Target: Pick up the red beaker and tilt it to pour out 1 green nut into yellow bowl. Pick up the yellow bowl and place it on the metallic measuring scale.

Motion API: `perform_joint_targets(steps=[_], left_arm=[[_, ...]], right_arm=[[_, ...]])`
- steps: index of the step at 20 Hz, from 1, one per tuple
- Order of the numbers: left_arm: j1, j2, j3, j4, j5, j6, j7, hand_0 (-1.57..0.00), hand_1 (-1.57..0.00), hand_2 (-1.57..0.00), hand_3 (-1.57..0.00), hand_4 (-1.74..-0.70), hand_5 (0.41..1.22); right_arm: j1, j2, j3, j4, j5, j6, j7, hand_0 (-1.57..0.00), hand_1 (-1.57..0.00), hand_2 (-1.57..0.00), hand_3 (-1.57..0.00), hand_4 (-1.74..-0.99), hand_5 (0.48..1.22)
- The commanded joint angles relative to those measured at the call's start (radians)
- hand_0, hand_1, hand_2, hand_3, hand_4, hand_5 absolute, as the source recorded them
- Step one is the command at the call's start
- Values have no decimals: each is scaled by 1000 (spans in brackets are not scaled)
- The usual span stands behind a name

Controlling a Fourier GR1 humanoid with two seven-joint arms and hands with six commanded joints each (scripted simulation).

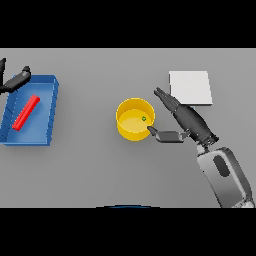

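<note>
One head view looks steeply down onto the grey table (100,170).

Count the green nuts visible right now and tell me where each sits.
1. A single green nut lies inside the yellow bowl, toward its right side. The red beaker lies in the blue tray; any nuts inside it would be hidden.

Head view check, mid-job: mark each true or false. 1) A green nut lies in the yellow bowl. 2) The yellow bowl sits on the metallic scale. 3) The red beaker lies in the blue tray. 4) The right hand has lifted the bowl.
1) True: small green nut inside the round yellow bowl.
2) False: the bowl stands on the grey table, left of the flat metallic measuring scale.
3) True: red beaker lies in the blue tray.
4) False: the right hand is open beside the bowl.
</note>
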Motion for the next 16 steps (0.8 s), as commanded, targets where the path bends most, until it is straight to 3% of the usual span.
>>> perform_joint_targets(steps=[1,5,13,16], left_arm=[[-3,-2,2,-6,5,-1,2,-3,-2,-2,-1,-744,709],[5,0,8,-5,15,-5,-10,-1,0,0,0,-751,713],[24,3,30,-14,39,2,-56,1,1,1,1,-773,721],[21,5,35,1,44,-8,-57,1,1,1,1,-784,725]], right_arm=[[-41,-30,32,12,49,20,-2,-2,1,1,1,-1243,638],[-146,-95,118,57,147,96,-36,0,1,1,1,-1229,616],[-277,-112,254,145,236,224,-83,1,1,1,1,-1212,645],[-306,-98,286,206,268,213,-105,1,1,1,1,-1220,651]])
